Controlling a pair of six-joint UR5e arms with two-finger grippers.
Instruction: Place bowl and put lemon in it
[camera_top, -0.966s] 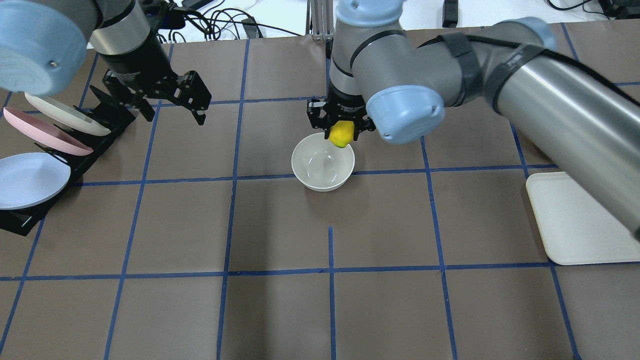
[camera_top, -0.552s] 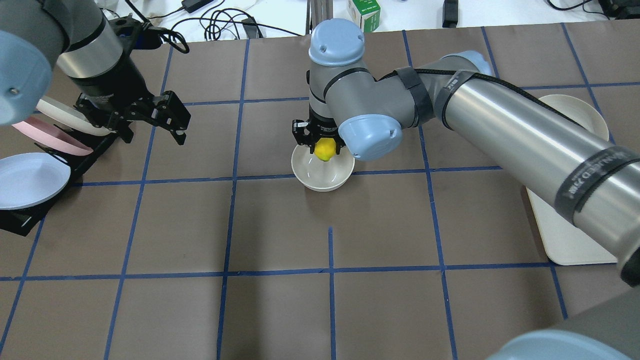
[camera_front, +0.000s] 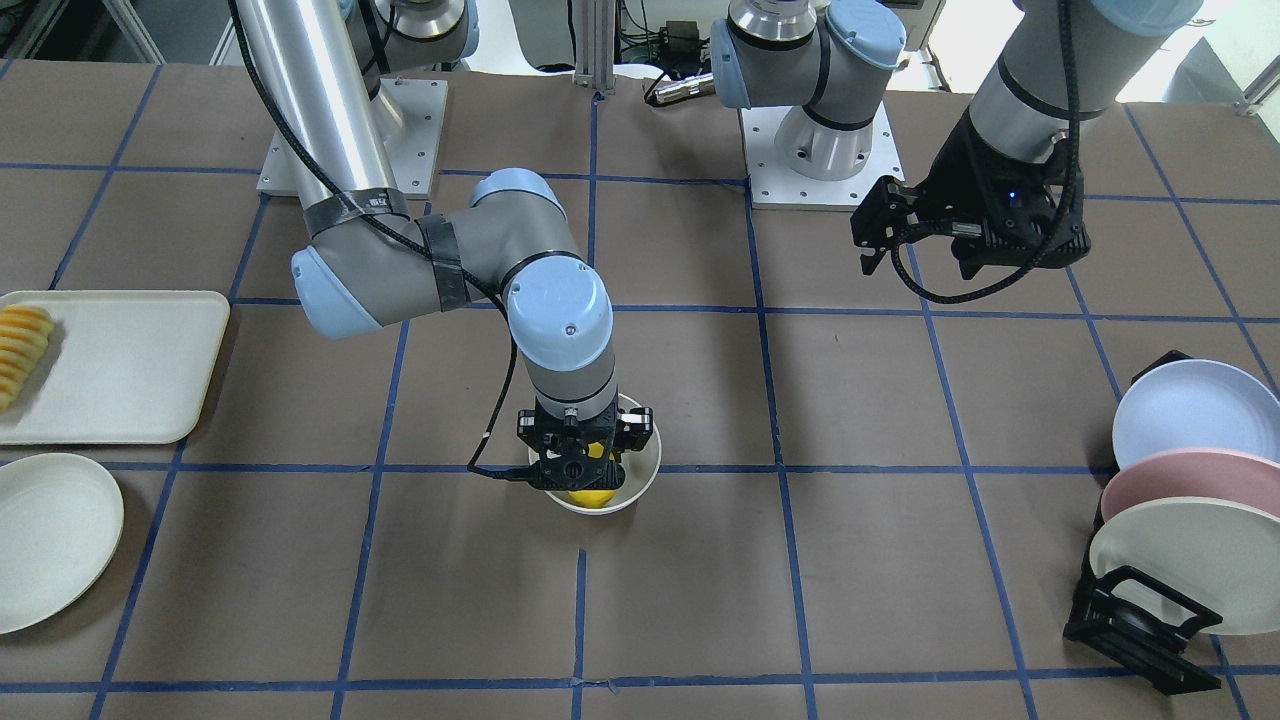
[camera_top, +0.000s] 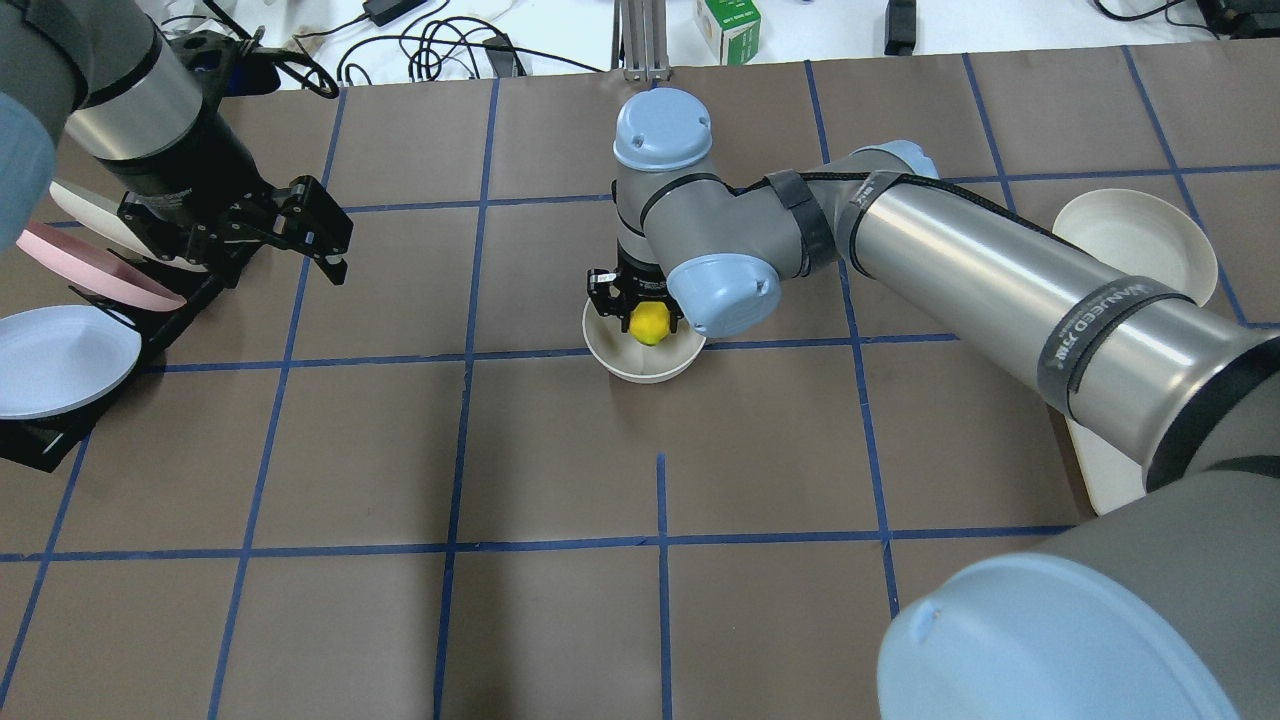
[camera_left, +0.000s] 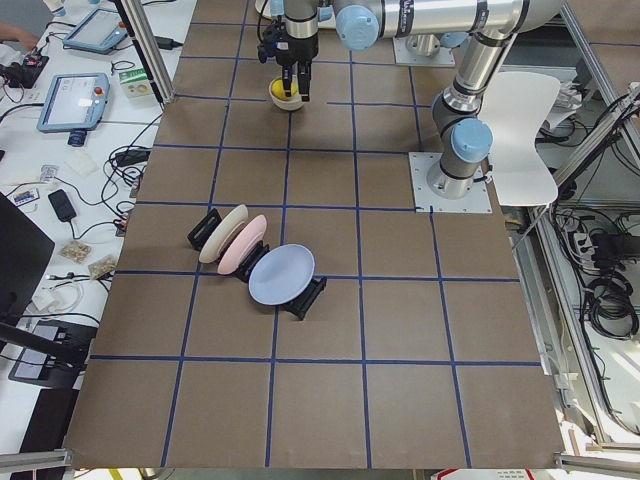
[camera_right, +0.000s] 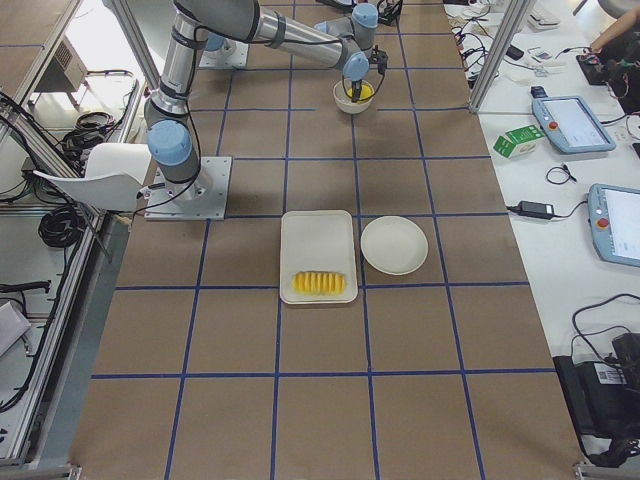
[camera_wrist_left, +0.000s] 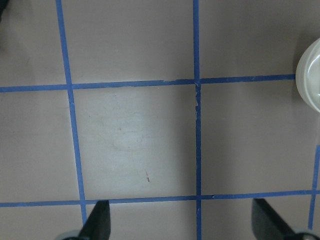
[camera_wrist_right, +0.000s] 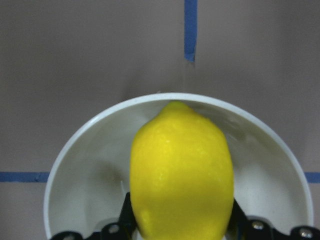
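The off-white bowl (camera_top: 645, 369) stands on the table near its middle; it also shows in the front view (camera_front: 643, 473) and at the right edge of the left wrist view (camera_wrist_left: 310, 82). My right gripper (camera_top: 648, 306) is shut on the yellow lemon (camera_top: 650, 323) and holds it low inside the bowl. The right wrist view shows the lemon (camera_wrist_right: 182, 170) between the fingers, above the bowl's glossy inside (camera_wrist_right: 80, 165). My left gripper (camera_top: 320, 235) is open and empty, above bare table next to the plate rack.
A black rack (camera_top: 40, 440) with pastel plates stands at the left edge. A cream tray (camera_front: 120, 365) with a row of sliced food (camera_front: 20, 350) and a shallow off-white plate (camera_front: 50, 535) lie on my right side.
My right gripper has come down and forward with the lemon, from above the bowl's far rim to inside the bowl. My left arm has drawn back to the left, toward the rack.
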